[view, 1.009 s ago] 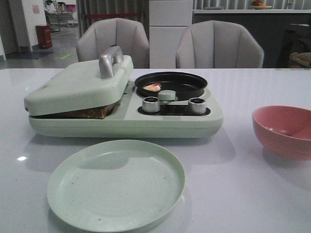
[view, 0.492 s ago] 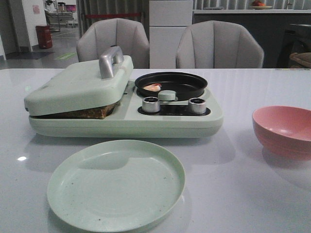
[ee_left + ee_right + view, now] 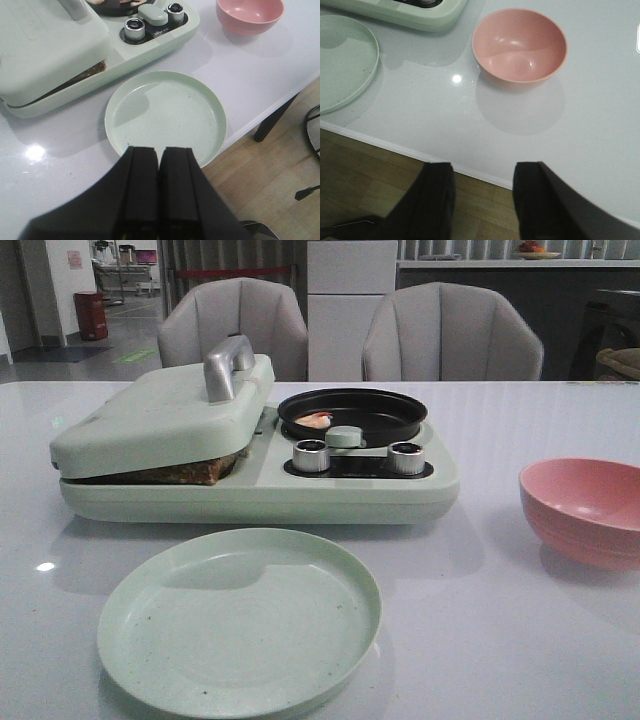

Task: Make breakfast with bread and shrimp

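Bread [image 3: 165, 475] shows in the front view only as a dark brown edge in the gap under the sandwich press lid [image 3: 160, 415], on the left half of the breakfast maker [image 3: 260, 495]. The lid rests on it, tilted and not fully down, its silver handle [image 3: 227, 365] running front to back. Shrimp [image 3: 315, 420] lies in the small black pan [image 3: 352, 412] on the maker's right half, behind the two knobs. The green plate [image 3: 240, 620] sits in front of the maker, the pink bowl [image 3: 585, 510] well apart to the right on the tabletop [image 3: 480, 600]. Neither arm appears in this view.

From the left wrist, the left tool [image 3: 159, 165] has its fingers pressed together, holding nothing, hovering over the near rim of the plate [image 3: 165, 117]. The press and its brown crust edge [image 3: 85, 77] lie ahead of it and toward its own side of the maker, so the left arm looks the nearer one for the lid handle.

From the right wrist, the right tool [image 3: 482, 195] stands wide apart and empty, back over the tabletop's edge. The bowl [image 3: 520, 45] is ahead of it; only a corner of the maker [image 3: 415, 15] shows, so bread and shrimp are out of this view.
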You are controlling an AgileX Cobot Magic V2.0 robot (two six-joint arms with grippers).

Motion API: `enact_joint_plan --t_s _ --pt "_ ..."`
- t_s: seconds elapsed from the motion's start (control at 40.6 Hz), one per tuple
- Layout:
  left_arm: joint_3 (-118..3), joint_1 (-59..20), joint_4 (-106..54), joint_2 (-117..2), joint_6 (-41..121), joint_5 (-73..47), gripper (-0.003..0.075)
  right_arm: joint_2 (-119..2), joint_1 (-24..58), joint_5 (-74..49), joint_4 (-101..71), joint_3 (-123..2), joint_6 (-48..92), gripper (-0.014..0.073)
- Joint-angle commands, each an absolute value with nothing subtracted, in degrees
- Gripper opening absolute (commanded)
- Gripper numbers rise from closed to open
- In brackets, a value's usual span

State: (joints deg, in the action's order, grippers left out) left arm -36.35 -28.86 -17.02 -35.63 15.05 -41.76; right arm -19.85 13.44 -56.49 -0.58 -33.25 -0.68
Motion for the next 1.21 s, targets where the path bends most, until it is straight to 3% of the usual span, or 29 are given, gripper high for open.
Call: enact_joint_plan --t_s 0.0,0.172,0.32,1.182 --pt "-38.0 -29.2 -18.4 -35.6 14.5 -37.9 0.0101 -18.7 13.6 -53.3 0.0 -34.1 -0.7 0.0344" --pt "-38.0 -29.2 -18.5 -35.6 14.5 -37.9 0.0101 -18.5 13.6 -53.3 0.0 -34.0 -0.7 0.0131" --pt "-38.0 -29.2 -18.5 -35.6 14.5 -37.9 0.0101 -18.5 13.6 -53.3 0.0 -34.0 -0.7 0.0006" --pt "-37.3 -29.5 -16.8 -32.6 15.4 -37.2 0.0101 -18.5 13.6 -53.4 0.0 -34.0 -0.7 0.0008"
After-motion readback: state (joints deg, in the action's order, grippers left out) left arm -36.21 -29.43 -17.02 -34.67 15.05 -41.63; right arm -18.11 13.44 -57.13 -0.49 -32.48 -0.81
